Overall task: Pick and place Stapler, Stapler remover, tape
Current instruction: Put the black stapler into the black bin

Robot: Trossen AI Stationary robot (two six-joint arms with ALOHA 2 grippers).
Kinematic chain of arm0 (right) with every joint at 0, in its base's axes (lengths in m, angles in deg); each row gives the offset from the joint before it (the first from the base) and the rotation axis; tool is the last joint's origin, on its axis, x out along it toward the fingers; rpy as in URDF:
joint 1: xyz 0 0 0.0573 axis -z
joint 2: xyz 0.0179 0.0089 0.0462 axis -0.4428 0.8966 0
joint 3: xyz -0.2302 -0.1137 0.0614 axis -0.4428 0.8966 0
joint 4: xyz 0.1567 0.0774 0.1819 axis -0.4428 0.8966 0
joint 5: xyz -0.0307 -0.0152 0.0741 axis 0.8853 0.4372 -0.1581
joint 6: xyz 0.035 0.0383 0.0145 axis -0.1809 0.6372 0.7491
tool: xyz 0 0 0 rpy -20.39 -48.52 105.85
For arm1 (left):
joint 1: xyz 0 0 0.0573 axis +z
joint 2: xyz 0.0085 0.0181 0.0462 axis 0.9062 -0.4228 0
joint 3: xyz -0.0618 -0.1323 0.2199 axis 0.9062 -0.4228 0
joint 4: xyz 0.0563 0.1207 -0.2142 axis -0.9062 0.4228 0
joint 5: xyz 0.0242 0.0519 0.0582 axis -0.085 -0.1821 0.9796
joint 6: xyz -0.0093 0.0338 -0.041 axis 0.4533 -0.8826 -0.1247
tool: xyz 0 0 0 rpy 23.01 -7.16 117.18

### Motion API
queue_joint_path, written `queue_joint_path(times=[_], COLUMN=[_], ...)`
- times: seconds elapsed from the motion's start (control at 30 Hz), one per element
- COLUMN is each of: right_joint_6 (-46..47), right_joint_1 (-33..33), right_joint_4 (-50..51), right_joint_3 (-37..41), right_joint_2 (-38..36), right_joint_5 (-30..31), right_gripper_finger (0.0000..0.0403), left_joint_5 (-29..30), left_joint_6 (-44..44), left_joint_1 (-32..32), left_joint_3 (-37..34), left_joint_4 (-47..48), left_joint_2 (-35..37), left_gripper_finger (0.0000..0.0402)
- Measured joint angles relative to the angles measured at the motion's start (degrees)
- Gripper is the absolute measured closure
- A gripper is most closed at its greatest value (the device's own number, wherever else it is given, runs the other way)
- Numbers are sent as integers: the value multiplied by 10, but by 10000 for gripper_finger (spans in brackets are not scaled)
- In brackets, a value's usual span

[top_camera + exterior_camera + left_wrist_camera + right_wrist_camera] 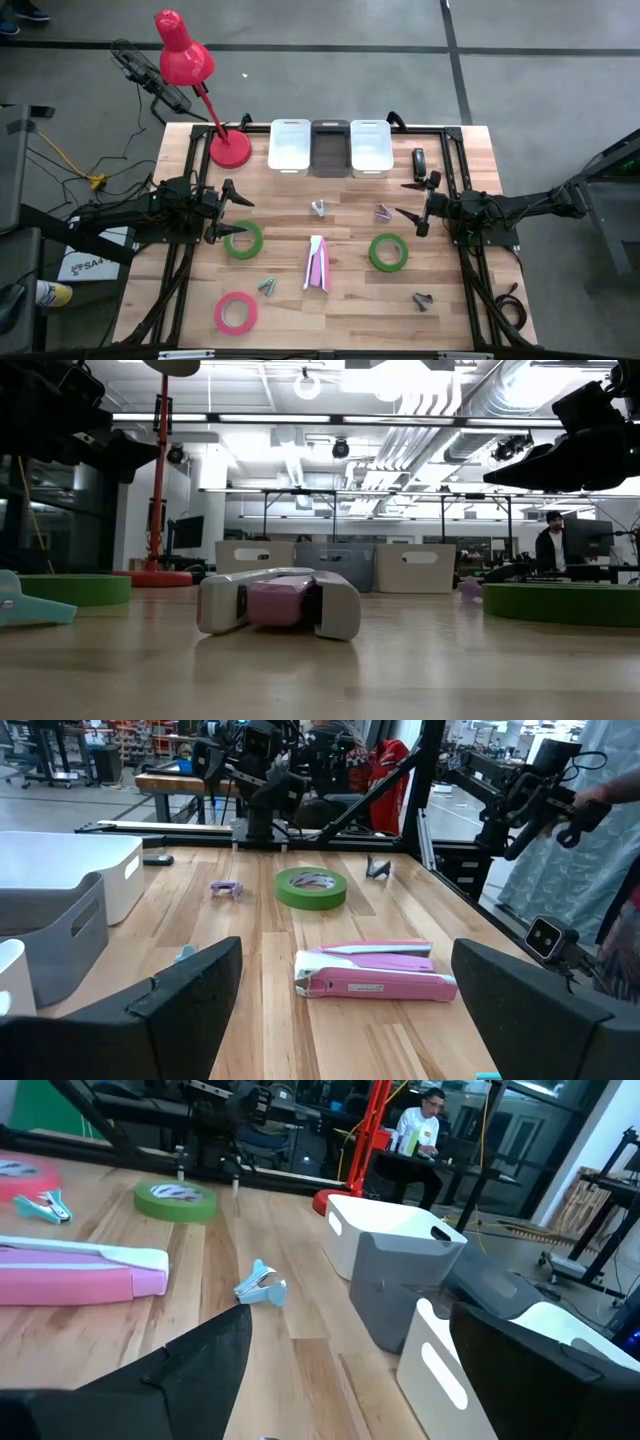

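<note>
From above, the left gripper (232,210) sits wide open and empty just beside a green tape (243,240), the right gripper (415,202) is wide open and empty too near the other green tape (388,251), the pink stapler (317,264) lies between the two rolls, and the pink tape (235,312) is down by the near edge with three bins (330,146) at the far edge. At table level the stapler (278,602) lies flat in the middle with green rolls on both sides. The left wrist cam shows the stapler (375,972) just ahead of its spread fingers (180,1005), and the right wrist cam shows a blue staple remover (261,1285) on the wood near the bins (420,1280).
</note>
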Motion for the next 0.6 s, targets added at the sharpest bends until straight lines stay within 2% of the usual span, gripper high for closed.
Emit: queue_joint_path(times=[0.43,0.6], right_joint_6=[3,58], right_joint_1=[0,0], right_joint_4=[0,0], right_joint_3=[0,0], right_joint_2=[0,0], right_joint_5=[0,-28], right_gripper_finger=[71,71], left_joint_5=[2,2], left_joint_6=[0,0], left_joint_1=[0,0], left_joint_3=[0,0], left_joint_4=[0,0], left_joint_2=[0,0], left_gripper_finger=[46,46])
